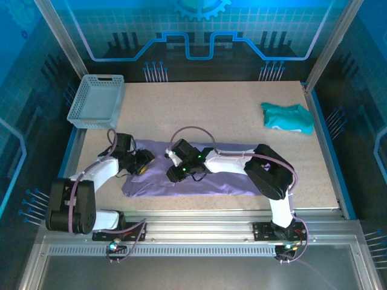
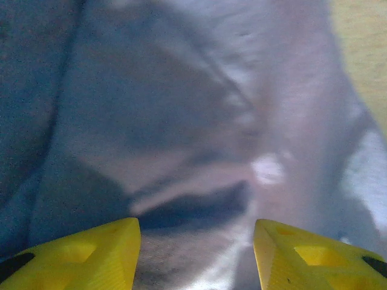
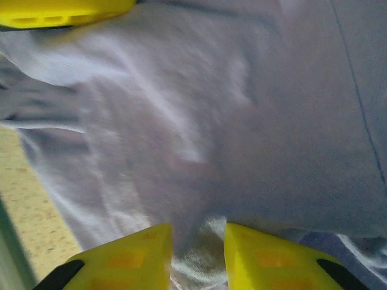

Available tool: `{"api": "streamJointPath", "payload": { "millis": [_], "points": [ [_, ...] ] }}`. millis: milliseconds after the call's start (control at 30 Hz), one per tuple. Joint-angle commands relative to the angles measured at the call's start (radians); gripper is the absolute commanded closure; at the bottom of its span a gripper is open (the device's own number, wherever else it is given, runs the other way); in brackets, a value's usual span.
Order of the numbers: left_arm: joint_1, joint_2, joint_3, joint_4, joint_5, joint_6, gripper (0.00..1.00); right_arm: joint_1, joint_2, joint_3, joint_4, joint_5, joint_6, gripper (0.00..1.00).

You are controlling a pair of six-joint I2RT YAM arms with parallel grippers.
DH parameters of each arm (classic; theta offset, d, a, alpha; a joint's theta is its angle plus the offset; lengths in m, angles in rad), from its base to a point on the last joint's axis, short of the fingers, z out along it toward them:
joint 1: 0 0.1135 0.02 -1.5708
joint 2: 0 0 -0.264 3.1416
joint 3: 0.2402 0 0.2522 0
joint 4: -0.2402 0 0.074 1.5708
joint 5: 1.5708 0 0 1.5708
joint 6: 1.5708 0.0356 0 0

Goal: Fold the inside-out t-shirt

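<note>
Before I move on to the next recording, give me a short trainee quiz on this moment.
1. True or false: the teal garment lies on top of the purple t-shirt.
2. The basket stands at the table's: A) far left corner, B) far right corner, C) near right corner.
3. Fill in: the left gripper, above the t-shirt, has its fingers ___.
Key: 1 false; 2 A; 3 open.

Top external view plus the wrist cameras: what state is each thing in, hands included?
t-shirt: laid out in a long, wrinkled band, with both hands on it.
teal garment: crumpled in a heap at the far right, apart from both hands.
basket: upright, looks empty.
left hand: open, fingers apart over the fabric.
right hand: fingers nearly together, over the t-shirt but holding nothing.
</note>
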Motion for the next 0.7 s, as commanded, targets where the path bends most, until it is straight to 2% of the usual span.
{"api": "streamJointPath", "payload": {
  "millis": [0, 133, 233, 333, 367, 433, 533, 667],
  "points": [
    [0.012, 0.017, -0.039, 0.046, -0.044, -0.009, 0.47, -0.016, 0.035, 0.008, -0.057, 0.014, 0.051, 0.72],
    [0.036, -0.1, -0.022, -0.032, -0.159, 0.043, 0.4, -0.031, -0.056, -0.026, -0.073, 0.03, -0.001, 0.72],
    [0.06, -0.212, 0.0, -0.077, -0.263, 0.076, 0.35, -0.049, -0.162, -0.075, -0.064, 0.028, -0.042, 0.67],
    [0.099, -0.256, 0.009, -0.091, -0.302, 0.083, 0.2, -0.061, -0.254, -0.131, -0.034, 0.02, -0.07, 0.6],
    [0.108, -0.247, 0.012, -0.089, -0.295, 0.091, 0.14, -0.066, -0.275, -0.146, -0.025, 0.02, -0.075, 0.58],
    [0.114, -0.193, 0.04, -0.104, -0.29, 0.126, 0.06, -0.074, -0.313, -0.181, -0.004, 0.019, -0.082, 0.44],
    [0.112, -0.097, 0.077, -0.112, -0.277, 0.144, 0.01, -0.095, -0.346, -0.211, 0.011, 0.0, -0.093, 0.32],
    [0.108, 0.01, 0.091, -0.089, -0.23, 0.165, 0.01, -0.123, -0.387, -0.24, 0.006, -0.024, -0.113, 0.27]
  ]
}}
